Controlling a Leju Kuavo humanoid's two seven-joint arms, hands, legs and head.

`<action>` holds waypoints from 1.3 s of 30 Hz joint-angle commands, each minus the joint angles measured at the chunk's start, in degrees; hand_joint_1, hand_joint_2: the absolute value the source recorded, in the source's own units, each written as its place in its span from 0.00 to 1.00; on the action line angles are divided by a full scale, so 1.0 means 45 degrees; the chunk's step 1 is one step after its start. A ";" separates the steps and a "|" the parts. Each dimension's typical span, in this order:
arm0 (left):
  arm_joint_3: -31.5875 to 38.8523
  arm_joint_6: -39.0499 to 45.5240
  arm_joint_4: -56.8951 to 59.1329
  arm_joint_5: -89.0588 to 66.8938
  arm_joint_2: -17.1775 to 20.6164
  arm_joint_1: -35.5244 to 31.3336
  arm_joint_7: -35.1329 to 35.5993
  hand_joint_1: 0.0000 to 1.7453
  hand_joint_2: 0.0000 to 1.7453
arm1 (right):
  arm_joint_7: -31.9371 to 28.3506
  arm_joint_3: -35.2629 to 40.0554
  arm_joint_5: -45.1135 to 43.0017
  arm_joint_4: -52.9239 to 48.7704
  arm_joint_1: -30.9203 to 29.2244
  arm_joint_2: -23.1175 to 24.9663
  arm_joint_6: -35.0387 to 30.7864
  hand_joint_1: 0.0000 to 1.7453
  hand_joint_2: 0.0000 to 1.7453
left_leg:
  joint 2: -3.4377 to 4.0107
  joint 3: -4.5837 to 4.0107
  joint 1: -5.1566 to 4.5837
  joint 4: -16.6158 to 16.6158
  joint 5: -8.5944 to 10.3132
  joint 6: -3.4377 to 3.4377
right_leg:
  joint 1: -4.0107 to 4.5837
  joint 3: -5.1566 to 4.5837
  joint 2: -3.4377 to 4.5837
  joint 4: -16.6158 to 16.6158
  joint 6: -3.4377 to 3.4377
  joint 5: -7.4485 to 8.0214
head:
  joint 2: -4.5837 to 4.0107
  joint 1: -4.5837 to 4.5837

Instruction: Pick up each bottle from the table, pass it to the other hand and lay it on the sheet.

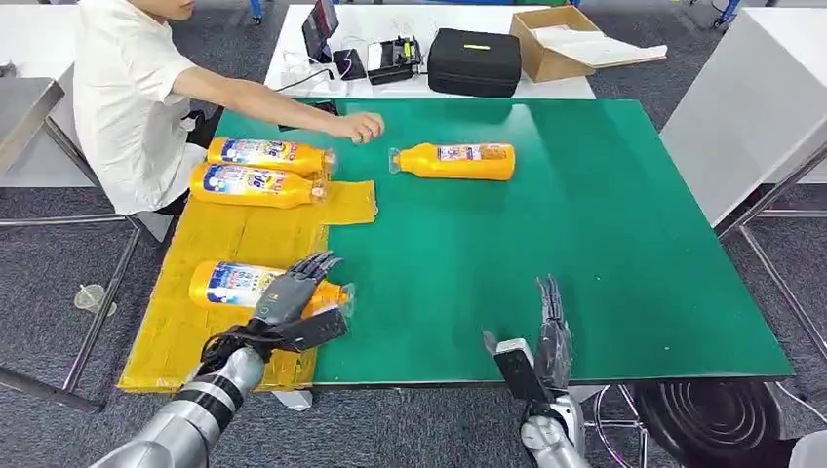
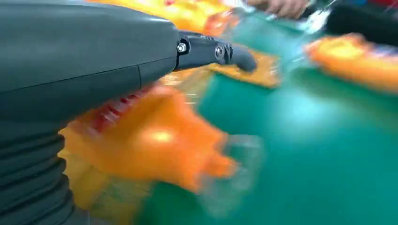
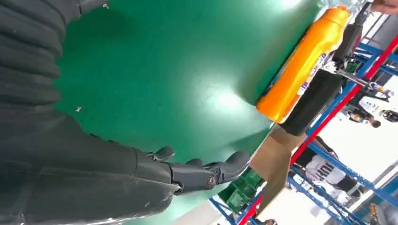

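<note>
Head view first: three orange bottles lie on the yellow sheet (image 1: 244,239) on the left part of the green table (image 1: 605,244), two up at 10 o'clock and a near bottle (image 1: 229,283) right under the left robot hand (image 1: 293,292). That robot hand hovers over or rests on the near bottle's neck end with fingers spread; I can't tell if it's touching. The one bottle left on the bare table (image 1: 456,161) sits at about 12 o'clock, long axis running side to side, cap toward the left. A person's hand (image 1: 359,127) is just beside that cap. The right robot hand (image 1: 548,336) is at 5 o'clock near the table edge, fingers straight and apart, holding nothing. The lone bottle lies up and a bit left of it, well apart; I'd say the right arm is the nearer one for the next reach.

Left wrist view: blurry, but the near bottle (image 2: 159,140) lies just past the thumb (image 2: 211,51), nothing gripped.

Right wrist view: open fingers (image 3: 206,173) over green, and the far bottle (image 3: 300,65) well beyond them, lying flat.
</note>
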 commanded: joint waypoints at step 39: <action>-0.3087 -0.2293 -0.6207 0.6885 -0.0609 0.3060 -0.1144 0.00 1.00 | 0.3160 -0.0484 0.9714 0.1310 -0.1906 -0.0899 -0.1107 0.00 1.00 | 0.0062 -0.0020 0.0004 0.0006 -0.0029 -0.0001 | 0.0016 -0.0031 0.0036 -0.0003 -0.0043 -0.0005 | 0.0000 0.0000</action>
